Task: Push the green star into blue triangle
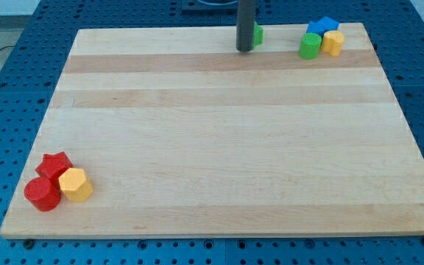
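Presently, my tip (244, 49) was seen at top centre, touching the mostly hidden green star (258, 33)'s left side. No fingers were fitted. A steady rightward push toward the blue triangle (322, 27) was judged best.

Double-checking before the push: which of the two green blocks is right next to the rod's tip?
The green block half hidden behind my tip, at the view's top; the other green block sits rightward by the blue block.
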